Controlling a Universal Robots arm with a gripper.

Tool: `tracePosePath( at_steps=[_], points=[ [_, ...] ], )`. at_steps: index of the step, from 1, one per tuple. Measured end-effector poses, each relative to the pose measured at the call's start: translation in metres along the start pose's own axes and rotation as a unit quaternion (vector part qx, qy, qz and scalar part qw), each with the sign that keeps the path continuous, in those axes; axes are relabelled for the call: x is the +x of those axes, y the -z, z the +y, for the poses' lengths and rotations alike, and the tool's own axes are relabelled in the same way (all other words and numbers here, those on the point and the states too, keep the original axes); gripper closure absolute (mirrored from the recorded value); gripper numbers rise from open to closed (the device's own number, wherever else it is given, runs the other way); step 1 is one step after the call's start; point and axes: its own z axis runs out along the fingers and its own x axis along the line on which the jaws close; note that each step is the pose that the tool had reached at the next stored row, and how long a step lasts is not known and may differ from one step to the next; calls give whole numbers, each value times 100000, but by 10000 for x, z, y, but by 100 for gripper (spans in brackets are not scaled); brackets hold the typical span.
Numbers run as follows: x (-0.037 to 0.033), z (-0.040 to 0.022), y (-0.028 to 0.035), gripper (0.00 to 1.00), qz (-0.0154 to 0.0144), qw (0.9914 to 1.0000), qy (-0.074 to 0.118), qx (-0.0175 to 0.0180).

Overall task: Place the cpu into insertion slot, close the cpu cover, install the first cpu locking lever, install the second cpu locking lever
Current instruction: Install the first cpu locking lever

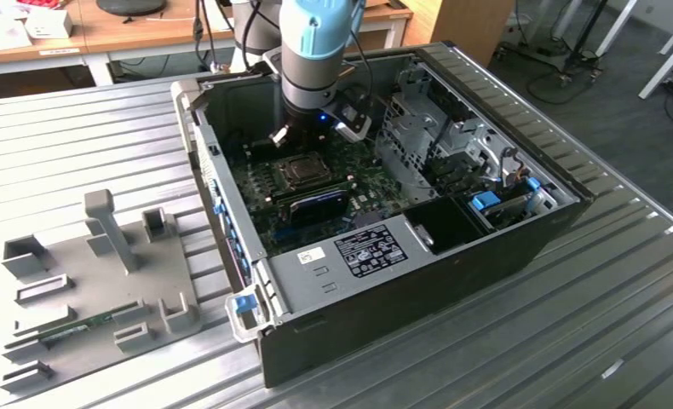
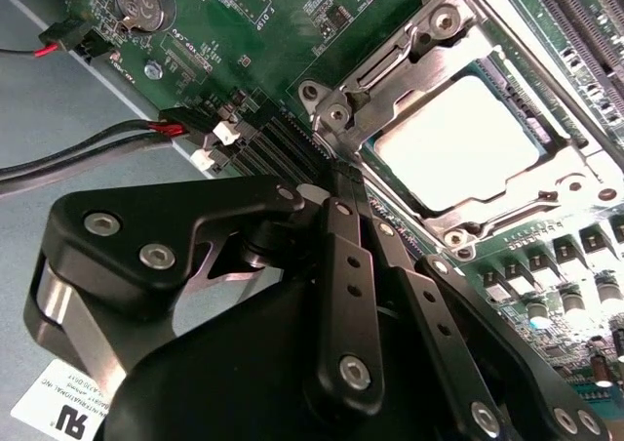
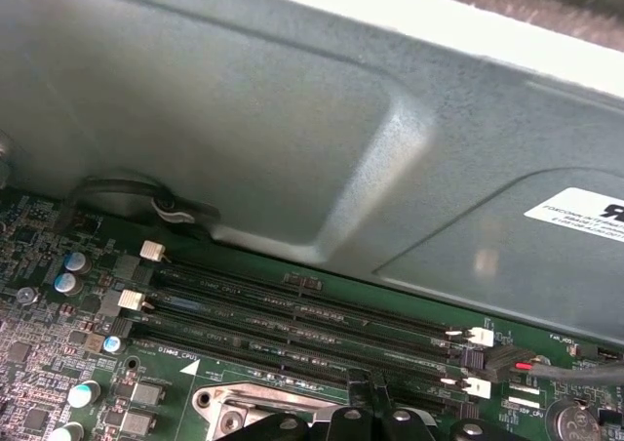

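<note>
The cpu (image 2: 456, 135), a flat square chip with a pale grey top, lies in the insertion slot (image 2: 327, 109) on the green board. The silvery cpu cover (image 2: 429, 46) lies flat over it, its window framing the chip. My gripper (image 2: 338, 180) is shut with nothing between its fingers. Its tips are just off the socket's corner, by the long black memory slots. In the exterior view the gripper (image 1: 300, 143) reaches down into the open computer case, just behind the socket (image 1: 303, 171). The fingertips (image 3: 366, 394) also show in the first wrist view.
Long black memory slots (image 3: 312, 329) run beside the socket, close under the case's grey wall (image 3: 292, 119). Black cables with a red plug (image 2: 166, 127) lie near the fingers. A drive cage (image 1: 428, 128) stands at the exterior view's right. A grey fixture plate (image 1: 87, 273) lies outside the case.
</note>
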Motion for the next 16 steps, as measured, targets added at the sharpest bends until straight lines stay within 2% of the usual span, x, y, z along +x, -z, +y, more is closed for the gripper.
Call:
tracePosePath(
  at_steps=[16],
  points=[
    [-13, -4, -3, 90, -2, 100000, 0, -9]
  ],
)
